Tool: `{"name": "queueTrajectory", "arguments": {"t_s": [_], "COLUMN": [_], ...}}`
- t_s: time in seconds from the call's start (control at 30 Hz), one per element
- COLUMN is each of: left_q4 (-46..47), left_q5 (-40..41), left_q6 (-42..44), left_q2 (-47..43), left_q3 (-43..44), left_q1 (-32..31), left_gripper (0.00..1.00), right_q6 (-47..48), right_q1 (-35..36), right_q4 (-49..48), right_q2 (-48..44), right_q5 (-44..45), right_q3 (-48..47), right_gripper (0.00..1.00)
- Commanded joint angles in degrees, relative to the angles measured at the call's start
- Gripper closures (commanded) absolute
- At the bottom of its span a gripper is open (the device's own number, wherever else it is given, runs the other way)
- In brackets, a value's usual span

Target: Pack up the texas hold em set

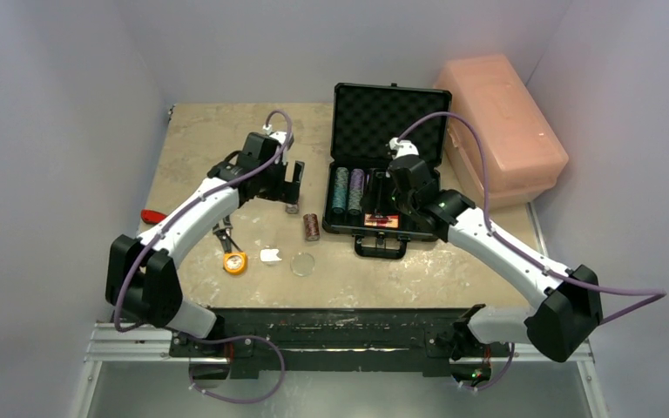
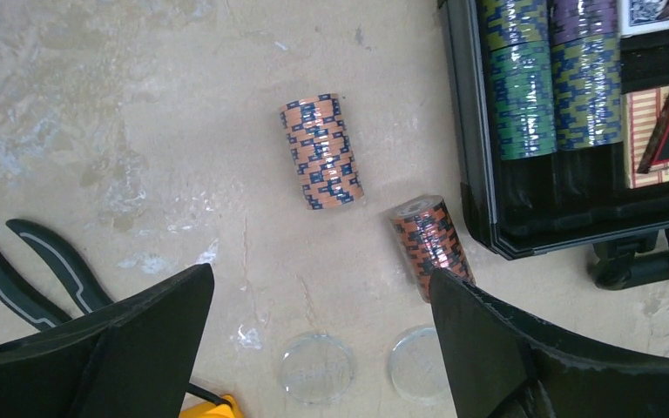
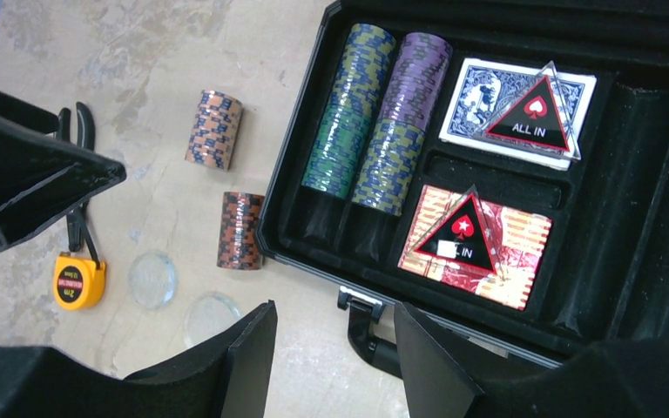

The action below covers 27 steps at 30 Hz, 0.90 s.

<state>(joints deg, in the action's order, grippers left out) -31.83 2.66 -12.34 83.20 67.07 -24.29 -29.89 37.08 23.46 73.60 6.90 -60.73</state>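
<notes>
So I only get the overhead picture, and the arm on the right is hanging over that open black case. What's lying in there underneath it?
Observer: The right wrist view shows two card decks in it: a blue-backed deck and a red deck.
Operator: Anything on top of them?
Observer: Each carries a black triangle reading ALL IN: the blue deck's triangle, the red deck's triangle.
Operator: And what's left out on the table?
Observer: The left wrist view shows two brown chip stacks lying on their sides, apart: a lighter stack and a darker stack.
</notes>
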Motion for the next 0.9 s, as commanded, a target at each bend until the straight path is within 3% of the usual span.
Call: {"name": "queueTrajectory", "arguments": {"t_s": [0.0,0.27,0.47,0.63,0.87], "left_q4": [-3.75,-8.69,-7.76,-9.32,-9.87], "left_q5": [-1.94,-0.64,-2.36,-5.54,-6.62], "left_q6": [-2.77,-2.31,-2.28,-3.05,-3.13], "left_q2": [3.65,13.79,16.9,20.08,21.53], "left_q3": [5.12,11.84,12.25,14.05,14.54], "left_q1": [0.91,0.92,1.07,1.59,1.97], "left_gripper": [0.07,0.13,0.15,0.23,0.27], "right_q6": [0.8,0.67,1.76,0.96,1.06], "right_q1": [-0.21,-0.19,-0.17,-0.21,-0.25], "right_q4": [-0.61,-2.19,-0.42,-0.53,0.11], "right_q2": [-2.32,-4.84,-3.91,-4.17,-3.67], "right_q5": [0.33,-1.37,-2.51,-2.41,-2.37], "right_q3": [1.22,3.33,1.38,1.45,0.96], "right_gripper": [0.44,0.43,0.43,0.42,0.42]}}
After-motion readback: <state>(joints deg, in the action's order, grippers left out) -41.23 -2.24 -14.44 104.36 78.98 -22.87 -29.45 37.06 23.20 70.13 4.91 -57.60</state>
